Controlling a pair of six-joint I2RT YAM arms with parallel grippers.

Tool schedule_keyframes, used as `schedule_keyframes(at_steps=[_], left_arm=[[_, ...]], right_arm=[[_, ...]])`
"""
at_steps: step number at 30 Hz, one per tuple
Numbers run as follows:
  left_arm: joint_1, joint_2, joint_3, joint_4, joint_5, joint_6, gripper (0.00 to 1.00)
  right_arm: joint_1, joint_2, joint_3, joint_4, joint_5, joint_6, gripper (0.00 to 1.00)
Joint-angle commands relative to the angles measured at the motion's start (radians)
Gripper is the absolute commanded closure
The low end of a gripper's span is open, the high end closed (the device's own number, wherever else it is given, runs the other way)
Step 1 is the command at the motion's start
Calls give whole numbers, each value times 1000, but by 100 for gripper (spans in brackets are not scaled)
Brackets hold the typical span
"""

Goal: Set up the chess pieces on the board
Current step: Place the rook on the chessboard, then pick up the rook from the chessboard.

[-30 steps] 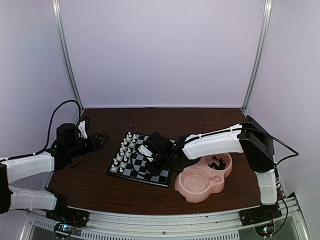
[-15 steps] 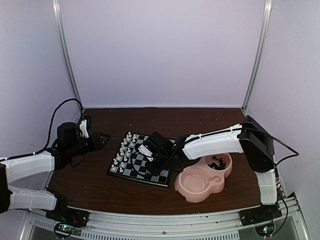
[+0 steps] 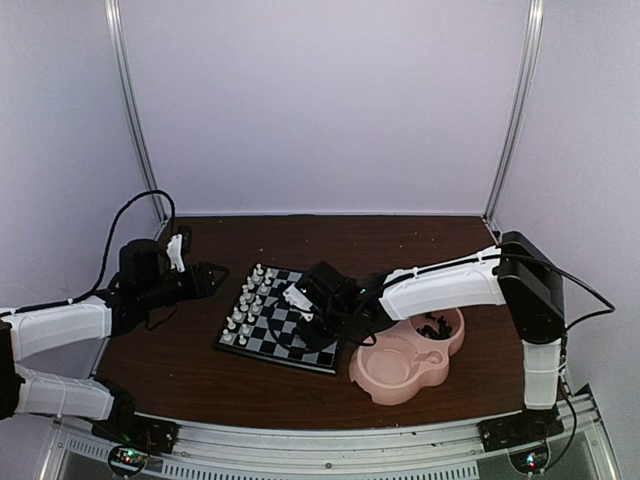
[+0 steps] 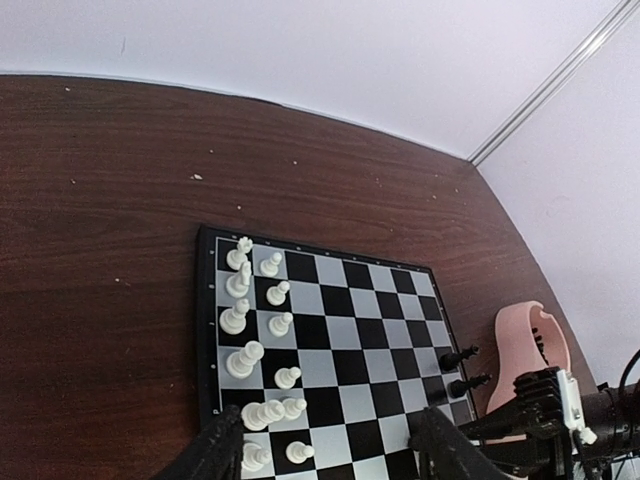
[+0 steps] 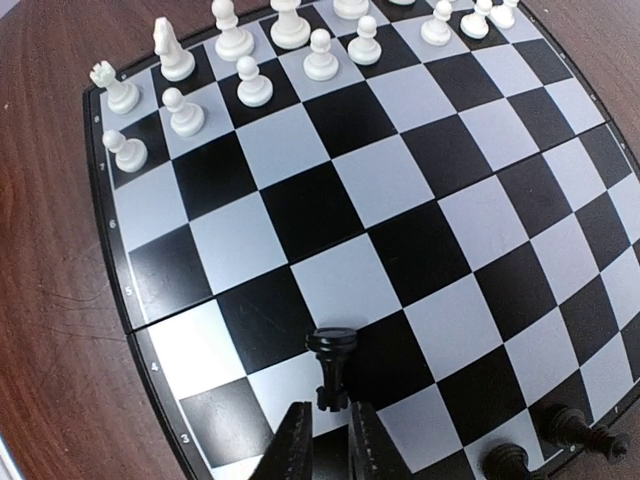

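Brown table [image 3: 400, 240], centre: board [image 3: 270, 335], white pieces [image 3: 250, 300] ranked along its left edge. Right gripper [image 5: 328, 425], over the right edge, has just pinched tighter on a black piece [image 5: 332, 365]: placing seems next. Left gripper [image 4: 325, 450] half open, empty.

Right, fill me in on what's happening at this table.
The right end effector is pinching a small black plastic chess piece over the black-and-pale checked chessboard. The white plastic chessmen already stand in two rows, and a few black ones stand opposite. More wait in the pink double-bowl dish. The left end effector hovers open and empty.
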Motion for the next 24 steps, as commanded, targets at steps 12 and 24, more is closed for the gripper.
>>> schedule_keyframes(at_steps=[12, 24], left_arm=[[-51, 41, 67, -8, 56, 36, 40], [-51, 35, 68, -25, 36, 36, 40]], right_arm=[[7, -13, -31, 92, -16, 30, 71], [7, 47, 19, 53, -68, 22, 70]])
